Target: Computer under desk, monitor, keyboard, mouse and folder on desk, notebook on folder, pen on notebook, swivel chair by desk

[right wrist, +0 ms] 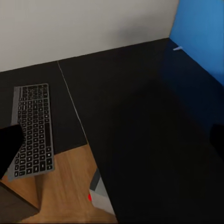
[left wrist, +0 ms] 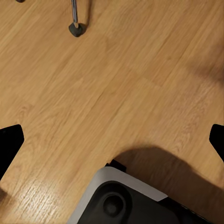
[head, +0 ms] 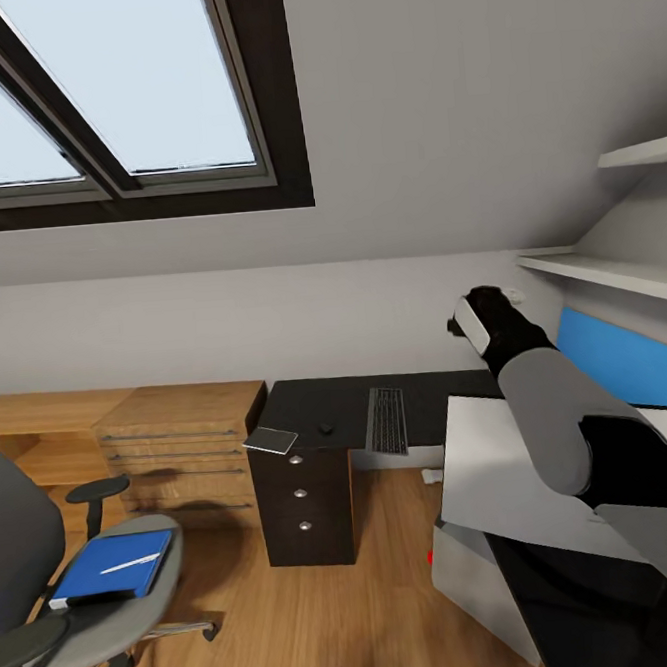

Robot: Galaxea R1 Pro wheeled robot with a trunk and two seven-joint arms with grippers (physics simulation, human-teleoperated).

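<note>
a: where are we in this?

b: i read it as the desk stage. my right gripper [head: 470, 320] hangs raised over the desk [head: 309, 404], by the back wall. in the right wrist view its dark fingertips [right wrist: 9, 145] sit wide apart at the frame edges with nothing between them, so it's spread and empty.

a: and the left?

b: the left wrist view looks down at wooden floor, fingertips [left wrist: 10, 142] also far apart, holding nothing (a chair caster [left wrist: 76, 29] shows near the edge).

a: where are the things?

b: the keyboard [head: 387, 421] lies on the black top, the mouse [head: 326, 429] just beside it, and the notebook [head: 271, 440] sits at the desk corner, overhanging slightly. the folder [head: 113, 566] rests on the swivel chair [head: 52, 576] seat with the pen [head: 130, 563] on top of it. the computer [head: 473, 573] is on the floor by the desk, red light showing. a blue panel [head: 616, 356] at the right could be the monitor; i can't be sure.

a: next?

b: i'd judge the folder must come off the chair first, so i need to turn toward the chair and take care of the pen lying loose on it.
</note>
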